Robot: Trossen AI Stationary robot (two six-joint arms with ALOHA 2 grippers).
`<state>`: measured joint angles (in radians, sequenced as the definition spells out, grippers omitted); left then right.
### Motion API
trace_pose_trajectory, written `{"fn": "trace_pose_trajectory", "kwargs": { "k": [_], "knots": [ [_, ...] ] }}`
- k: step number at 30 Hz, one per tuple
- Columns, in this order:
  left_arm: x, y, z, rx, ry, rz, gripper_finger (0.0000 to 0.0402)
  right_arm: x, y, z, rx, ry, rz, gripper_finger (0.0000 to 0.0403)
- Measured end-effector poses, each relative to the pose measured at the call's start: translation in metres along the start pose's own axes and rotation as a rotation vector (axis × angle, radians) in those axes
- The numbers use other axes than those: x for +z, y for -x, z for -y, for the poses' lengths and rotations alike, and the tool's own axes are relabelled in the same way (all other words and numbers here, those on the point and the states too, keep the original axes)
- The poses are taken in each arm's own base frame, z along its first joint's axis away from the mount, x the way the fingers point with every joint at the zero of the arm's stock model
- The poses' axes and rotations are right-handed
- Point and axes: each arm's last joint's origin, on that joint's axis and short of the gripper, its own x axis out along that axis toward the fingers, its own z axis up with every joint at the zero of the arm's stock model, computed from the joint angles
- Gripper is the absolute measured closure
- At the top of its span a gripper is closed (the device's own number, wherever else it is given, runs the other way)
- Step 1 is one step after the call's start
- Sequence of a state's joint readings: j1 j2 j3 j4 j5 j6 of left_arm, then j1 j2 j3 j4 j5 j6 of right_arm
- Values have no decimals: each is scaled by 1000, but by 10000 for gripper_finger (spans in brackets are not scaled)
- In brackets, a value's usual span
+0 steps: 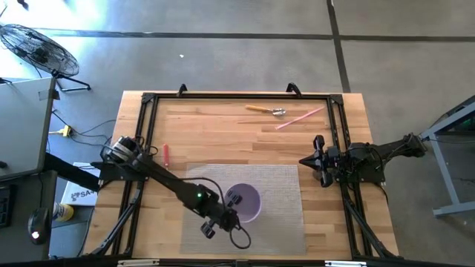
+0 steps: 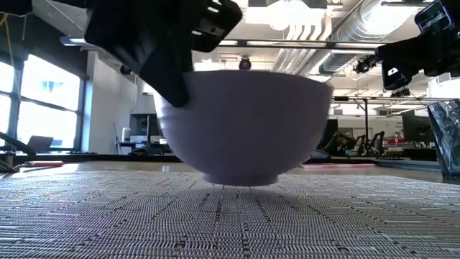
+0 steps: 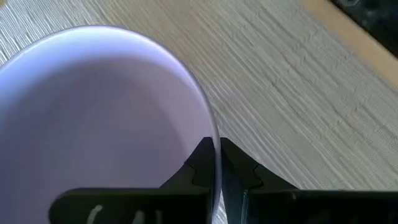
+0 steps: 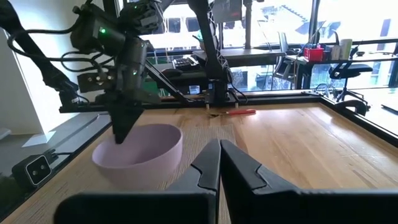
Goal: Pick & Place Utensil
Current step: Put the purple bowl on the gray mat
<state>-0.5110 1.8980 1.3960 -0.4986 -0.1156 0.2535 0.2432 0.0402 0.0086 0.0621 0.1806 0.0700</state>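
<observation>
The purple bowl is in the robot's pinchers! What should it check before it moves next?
1. Grip on the bowl: ok. The left gripper is shut on its rim, one finger inside and one outside.
2. Bowl over the mat: ok, the woven mat lies under it.
3. Bowl empty: ok in the left wrist view, nothing shows inside.
4. Bowl lifted or resting: cannot tell; the low view shows its base right at the mat.
5. Utensils located: ok. The spoon and the pink stick lie at the far edge, and a red marker is near the left side.
6. Right gripper out of the way: ok, shut and waiting at the right side.
</observation>
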Motion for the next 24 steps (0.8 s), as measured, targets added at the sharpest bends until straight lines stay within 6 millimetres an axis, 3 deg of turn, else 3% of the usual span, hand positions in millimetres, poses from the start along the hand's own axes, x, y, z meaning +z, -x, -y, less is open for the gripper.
{"fn": "trace_pose_trajectory", "kwargs": {
  "k": [18,24],
  "knots": [
    [5,2,1,-72,38,73,370,-1,0,0,-1,1,-7,401],
    [8,2,1,-79,52,103,311,-1,-1,0,0,1,-7,398]
  ]
}}
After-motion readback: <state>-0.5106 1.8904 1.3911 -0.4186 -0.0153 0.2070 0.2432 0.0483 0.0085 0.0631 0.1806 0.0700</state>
